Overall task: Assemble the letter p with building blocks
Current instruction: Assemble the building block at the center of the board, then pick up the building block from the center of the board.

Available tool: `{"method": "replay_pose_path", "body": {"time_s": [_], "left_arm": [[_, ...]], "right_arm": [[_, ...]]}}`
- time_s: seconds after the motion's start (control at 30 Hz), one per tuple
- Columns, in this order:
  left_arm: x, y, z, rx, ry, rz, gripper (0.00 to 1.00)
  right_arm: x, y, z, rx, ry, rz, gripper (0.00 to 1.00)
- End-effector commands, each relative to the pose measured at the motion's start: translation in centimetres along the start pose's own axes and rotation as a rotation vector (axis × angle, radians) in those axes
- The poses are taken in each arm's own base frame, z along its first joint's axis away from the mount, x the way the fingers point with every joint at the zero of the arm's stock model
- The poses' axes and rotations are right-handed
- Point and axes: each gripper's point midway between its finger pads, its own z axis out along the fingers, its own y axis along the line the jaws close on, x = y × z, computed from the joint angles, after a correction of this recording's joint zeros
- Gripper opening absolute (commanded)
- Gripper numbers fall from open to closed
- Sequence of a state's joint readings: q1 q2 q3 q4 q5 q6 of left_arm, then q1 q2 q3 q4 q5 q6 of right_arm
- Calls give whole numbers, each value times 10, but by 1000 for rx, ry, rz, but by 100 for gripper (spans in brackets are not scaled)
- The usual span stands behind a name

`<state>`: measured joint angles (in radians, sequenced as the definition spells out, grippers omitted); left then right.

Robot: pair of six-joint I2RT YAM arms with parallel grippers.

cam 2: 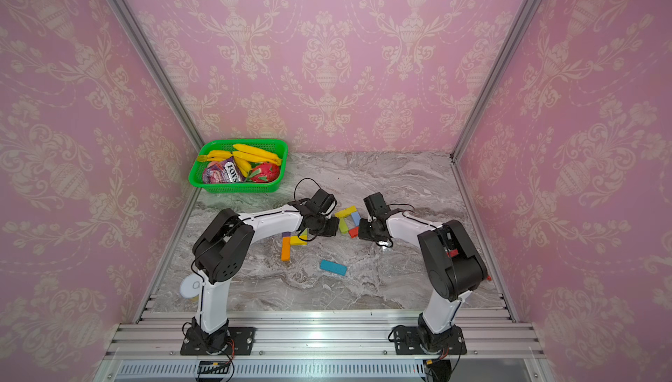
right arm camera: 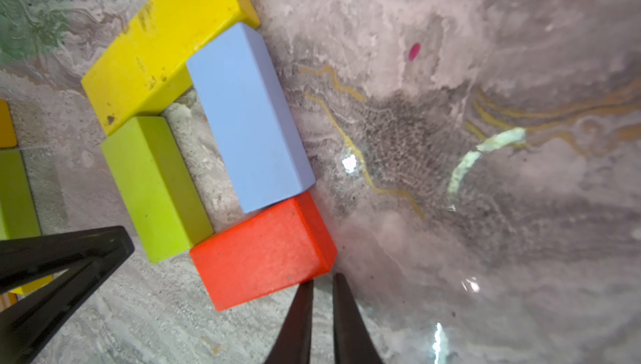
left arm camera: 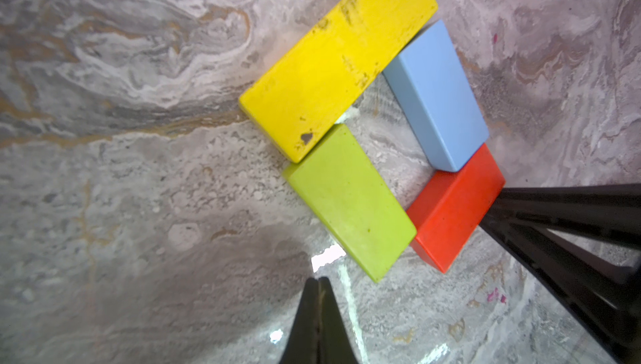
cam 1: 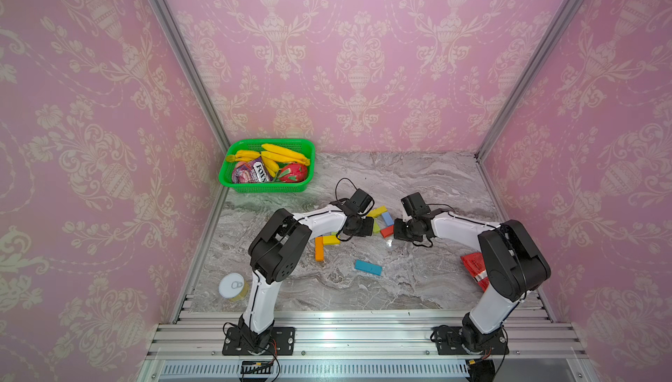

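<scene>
The red block (right arm camera: 263,254), closing a ring with the yellow block (right arm camera: 163,46), light blue block (right arm camera: 249,119) and lime green block (right arm camera: 156,189) on the marbled desk (right arm camera: 451,206), is seen just ahead of the nearer right gripper (right arm camera: 323,279), long axis crosswise to it. That gripper is drawn almost shut on nothing, and contact cannot quite be made out. The left gripper (left arm camera: 318,279), closed and empty, is held off the lime green block's end; matte, sharp-edged slabs are shown, the yellow scuffed.
</scene>
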<state>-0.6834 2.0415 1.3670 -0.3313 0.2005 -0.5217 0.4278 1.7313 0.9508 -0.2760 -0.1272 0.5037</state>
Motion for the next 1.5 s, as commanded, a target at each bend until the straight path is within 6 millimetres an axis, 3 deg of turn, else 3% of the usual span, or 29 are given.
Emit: {"method": "replay_pose_path", "body": {"time_s": [0.0,0.17,0.33,0.6,0.73,0.9,1.0,1.17,1.27,1.47], "left_arm": [[-2,3,-12,-16,-12,2,0],[-4,5,-15,-25,-21,-2,0],[-10,8,-19,-26,-43,-20,0],[-31,14,-57,-22,-205,-46,0],[-29,12,-76,-12,-226,-45,0],[-9,12,-94,24,-215,-62,21],[-5,12,-111,47,-272,-56,29],[-8,8,-145,52,-339,-25,34],[-7,14,-163,17,-366,-20,36],[5,33,-194,-19,-412,-50,40]], "right_arm": [[14,-16,11,46,53,4,16],[14,-20,-3,72,32,-2,16],[0,-31,-21,122,1,-16,17],[-27,-24,-49,92,-86,-22,17],[-28,-20,-64,72,-113,-35,28],[-7,8,-68,-77,-57,-111,40],[16,22,-71,-60,-25,-233,60],[61,66,-76,-109,23,-458,67],[85,81,-77,-133,52,-566,72],[122,82,-65,-66,173,-752,76]]}}
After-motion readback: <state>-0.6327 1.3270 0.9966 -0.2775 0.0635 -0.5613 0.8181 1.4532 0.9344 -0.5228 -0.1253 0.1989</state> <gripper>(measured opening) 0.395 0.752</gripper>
